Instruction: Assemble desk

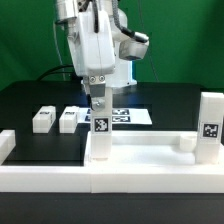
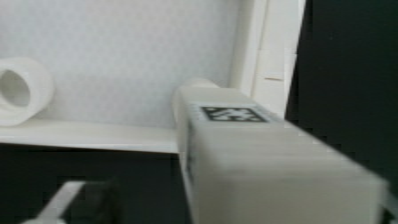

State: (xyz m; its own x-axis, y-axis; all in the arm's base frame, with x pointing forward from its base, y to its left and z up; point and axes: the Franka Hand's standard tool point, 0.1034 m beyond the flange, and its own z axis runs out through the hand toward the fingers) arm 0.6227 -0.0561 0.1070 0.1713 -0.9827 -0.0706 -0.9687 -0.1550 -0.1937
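Observation:
The white tabletop panel (image 1: 150,148) lies flat against the front rail, its rimmed inner face (image 2: 125,50) showing in the wrist view. A tagged white leg (image 1: 100,135) stands upright at the panel's corner on the exterior view's left. My gripper (image 1: 98,100) is straight above it, straddling its top. In the wrist view the leg (image 2: 267,160) fills the foreground, and a dark gap separates it from the one finger (image 2: 63,203) that shows, so the jaws stand open. A second leg (image 1: 210,125) stands upright at the panel's right end. Two loose legs (image 1: 43,120) (image 1: 68,119) lie on the black table.
A low white border rail (image 1: 50,175) runs along the front and turns up at the exterior view's left. The marker board (image 1: 128,116) lies behind the arm. A round socket ring (image 2: 18,90) sits in the panel near its right end.

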